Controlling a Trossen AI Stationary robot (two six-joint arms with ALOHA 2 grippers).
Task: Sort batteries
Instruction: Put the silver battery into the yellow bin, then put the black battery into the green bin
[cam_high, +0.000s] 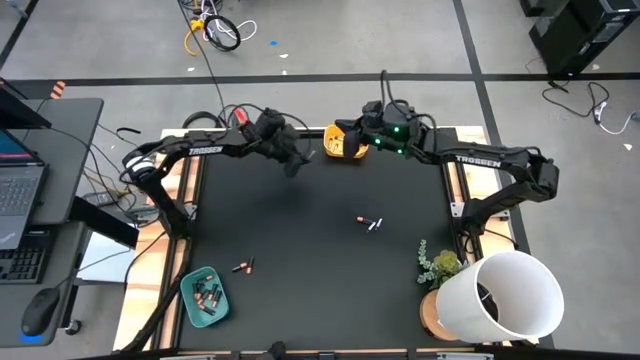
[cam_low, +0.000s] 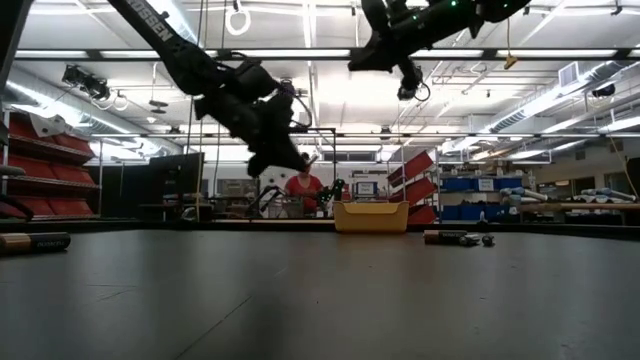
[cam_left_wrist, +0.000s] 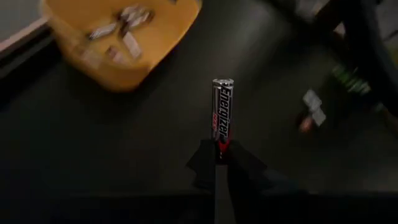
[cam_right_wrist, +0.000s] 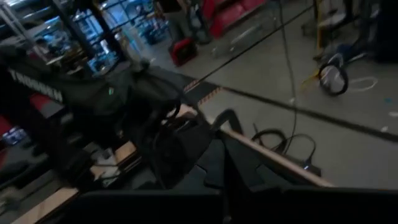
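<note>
My left gripper is shut on a silver-and-black battery with a red band. It hangs above the table just left of the yellow tray, which sits at the far edge and holds several silvery batteries. My right gripper hovers over that tray with its fingers together and nothing in them. Three loose batteries lie mid-table and two more near the teal tray, which holds several copper-and-black ones. My left gripper pinches the battery by its red-banded end between the two fingertips. The fingers lie along the battery, and the rest of it sticks straight out beyond the tips. It is lifted clear of the table, above the mat beside the yellow tray.
A white bucket and a small plant stand at the near right corner. Wooden rails frame the black mat. A desk with a laptop stands left of the table. The mat's middle lies bare around the loose batteries.
</note>
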